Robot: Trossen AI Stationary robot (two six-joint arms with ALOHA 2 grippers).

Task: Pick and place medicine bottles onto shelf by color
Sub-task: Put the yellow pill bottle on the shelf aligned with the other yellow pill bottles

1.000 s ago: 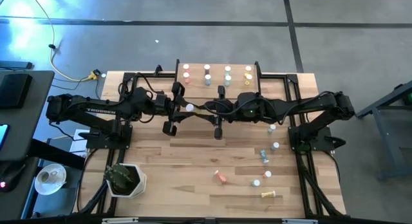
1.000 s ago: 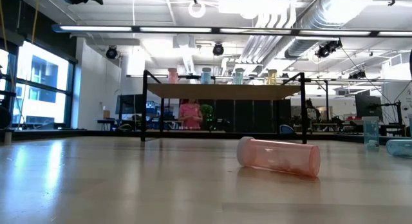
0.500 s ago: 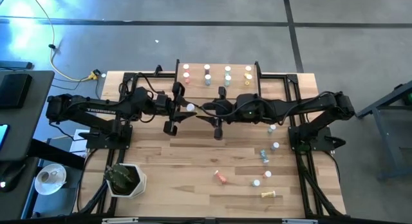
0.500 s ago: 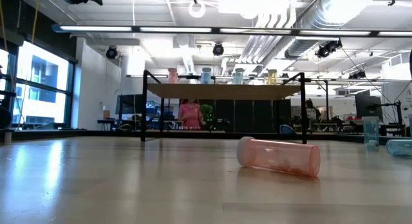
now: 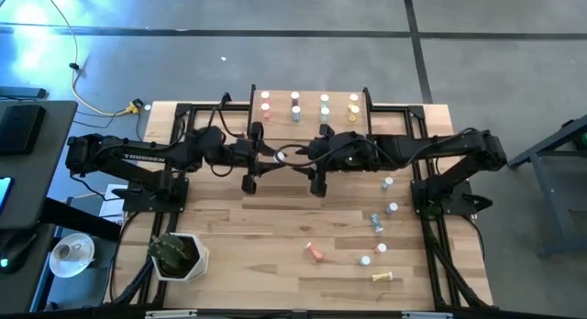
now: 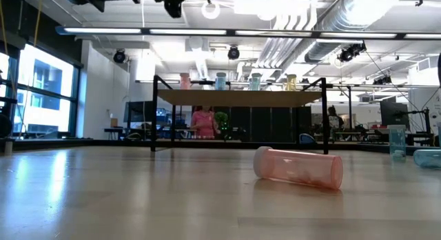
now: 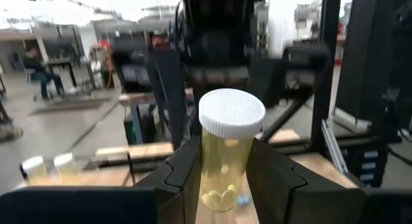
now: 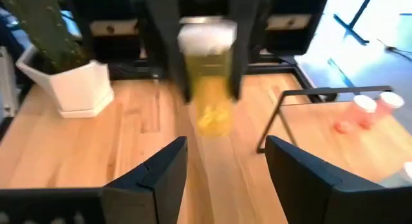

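In the low view a pink bottle lies on its side on the tabletop. Above, mid-tabletop, the left hand is clamped on a yellow bottle, upright. The right hand faces it, fingers apart, just released. Behind stands the shelf with bottles.

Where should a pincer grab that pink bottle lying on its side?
Probably across the middle of the pink bottle's round body, coming straight down from above. It lies flat on the table, white cap to one end, with bare wood on both long sides, so fingers could close there without it rolling away.
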